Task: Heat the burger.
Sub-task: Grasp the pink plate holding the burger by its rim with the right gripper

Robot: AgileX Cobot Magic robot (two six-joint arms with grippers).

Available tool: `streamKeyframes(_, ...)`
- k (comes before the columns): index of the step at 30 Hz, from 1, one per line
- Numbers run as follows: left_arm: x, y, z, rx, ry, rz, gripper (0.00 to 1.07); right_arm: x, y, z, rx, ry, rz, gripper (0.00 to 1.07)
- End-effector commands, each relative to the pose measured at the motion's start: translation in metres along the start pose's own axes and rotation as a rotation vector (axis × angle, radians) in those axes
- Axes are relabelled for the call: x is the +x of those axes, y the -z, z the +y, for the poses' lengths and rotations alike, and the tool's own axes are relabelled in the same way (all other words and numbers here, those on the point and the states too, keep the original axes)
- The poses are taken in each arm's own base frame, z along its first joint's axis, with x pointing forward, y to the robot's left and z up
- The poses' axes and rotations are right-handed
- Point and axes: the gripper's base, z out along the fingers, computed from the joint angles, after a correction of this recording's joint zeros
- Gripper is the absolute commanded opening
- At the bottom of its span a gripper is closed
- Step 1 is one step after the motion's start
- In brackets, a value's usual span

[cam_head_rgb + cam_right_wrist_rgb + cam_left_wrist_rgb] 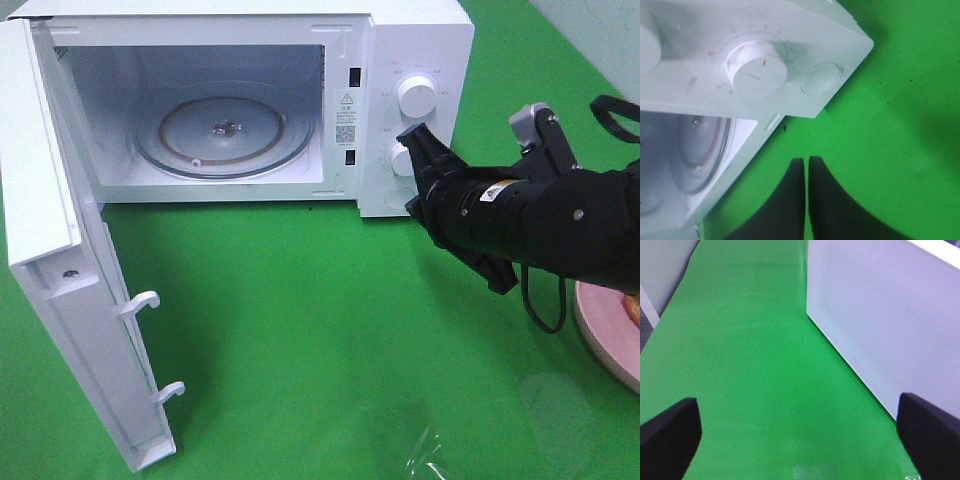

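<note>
The white microwave (400, 40) stands at the back with its door (60, 260) swung wide to the left. Its glass turntable (225, 135) is bare. The burger is almost wholly cut off: only a golden-brown sliver (632, 306) shows on the pink plate (605, 335) at the right edge. My right gripper (412, 138) (806, 161) is shut with nothing in it, its tips in front of the control panel, just by the lower knob (756, 68). My left gripper (800, 437) is open and empty, low over the green cloth beside the door's outer face (890, 315). The left arm is outside the exterior view.
The panel carries an upper knob (415, 97) and a round button (820, 78) under the lower knob. Two latch hooks (140, 302) stick out of the open door. A scrap of clear film (428, 452) lies on the green cloth (330, 330) near the front edge.
</note>
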Motion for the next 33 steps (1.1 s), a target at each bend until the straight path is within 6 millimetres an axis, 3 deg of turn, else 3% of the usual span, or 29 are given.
streamKeyframes(1,0.001,0.002,0.000,0.006,0.001,-0.033,0.99,-0.001,0.008,0.003,0.010,0.247,0.045,0.03)
streamKeyframes(10,0.001,0.002,0.000,0.006,0.001,-0.033,0.99,0.000,0.021,0.003,0.033,0.567,0.172,0.04)
streamKeyframes(18,0.001,0.002,0.000,0.006,0.001,-0.033,0.99,-0.020,0.038,-0.016,0.112,0.794,0.388,0.06)
streamKeyframes(23,0.001,0.002,0.000,0.006,0.001,-0.033,0.99,-0.025,0.046,-0.020,0.135,0.841,0.442,0.08)
streamKeyframes(27,0.001,0.002,0.000,0.006,0.001,-0.033,0.99,-0.032,0.065,-0.030,0.207,0.965,0.566,0.10)
streamKeyframes(33,0.001,0.002,0.000,0.006,0.001,-0.033,0.99,-0.035,0.080,-0.034,0.278,1.015,0.638,0.12)
